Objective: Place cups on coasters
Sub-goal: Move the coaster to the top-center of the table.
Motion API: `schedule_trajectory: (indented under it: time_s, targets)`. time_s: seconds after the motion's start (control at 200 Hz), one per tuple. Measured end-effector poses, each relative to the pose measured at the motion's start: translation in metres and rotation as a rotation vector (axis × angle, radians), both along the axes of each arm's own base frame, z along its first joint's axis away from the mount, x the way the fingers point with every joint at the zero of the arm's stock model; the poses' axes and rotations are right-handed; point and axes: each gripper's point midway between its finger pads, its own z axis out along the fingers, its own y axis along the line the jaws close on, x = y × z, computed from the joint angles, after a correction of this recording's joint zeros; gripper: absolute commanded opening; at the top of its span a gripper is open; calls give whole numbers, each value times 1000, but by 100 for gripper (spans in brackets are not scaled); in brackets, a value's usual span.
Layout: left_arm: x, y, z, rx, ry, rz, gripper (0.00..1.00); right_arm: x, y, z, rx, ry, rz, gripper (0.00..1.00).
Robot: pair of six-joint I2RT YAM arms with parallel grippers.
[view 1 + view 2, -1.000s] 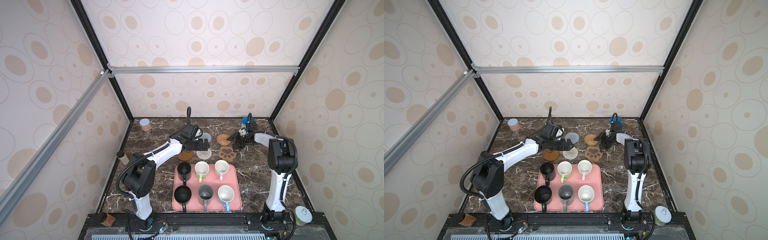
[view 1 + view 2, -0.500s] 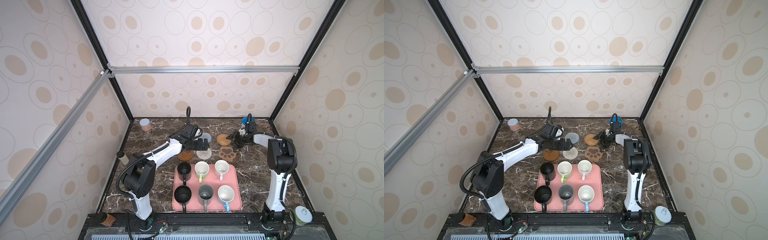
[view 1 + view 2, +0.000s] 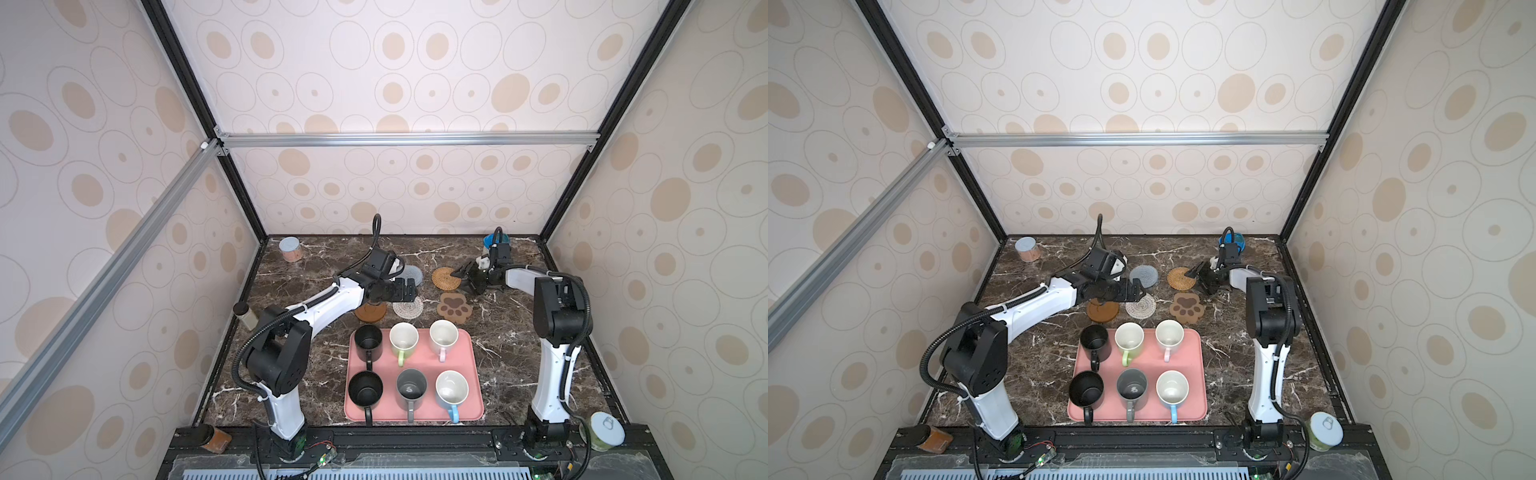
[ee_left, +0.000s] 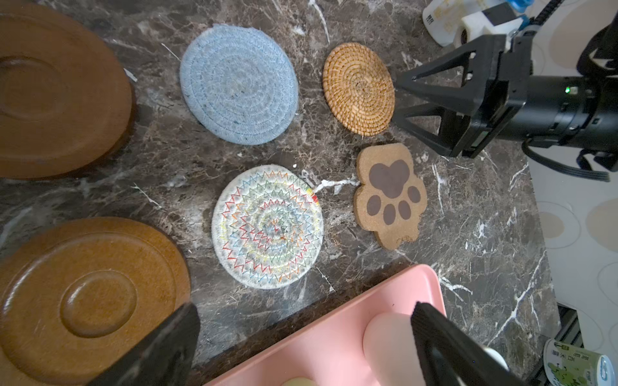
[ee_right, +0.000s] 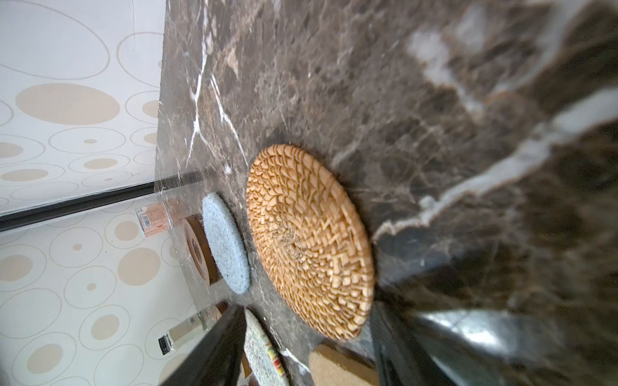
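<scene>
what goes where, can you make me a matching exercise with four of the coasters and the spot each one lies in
Things
1. orange rattan coaster
2. paw coaster
3. blue-grey crochet coaster
4. whitish woven coaster

Places
a. just behind the pale green mug
b. beside the tips of the open right hand
c. just behind the pale pink mug
d. far row, partly hidden by the left arm

Pairs: 1-b, 2-c, 3-d, 4-a
</scene>
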Motion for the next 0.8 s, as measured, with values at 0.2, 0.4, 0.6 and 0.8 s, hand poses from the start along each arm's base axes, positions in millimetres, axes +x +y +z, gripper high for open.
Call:
schedule_trajectory:
  time_s: [0.2,0.4,0.6,0.8]
  targets:
    - [0,2,-2,3,3,4,100,2,1,0,3,-7,-3,63]
    - [-1,4,-5,8,10,8,100,6,3,0,13,-15,-12,63]
    - [-1,4,-5,8,11,9,100,6,3,0,9,-15,-12,63]
    - [0,5,-5,5,11,17,100,4,1,1,-41,-8,15,64]
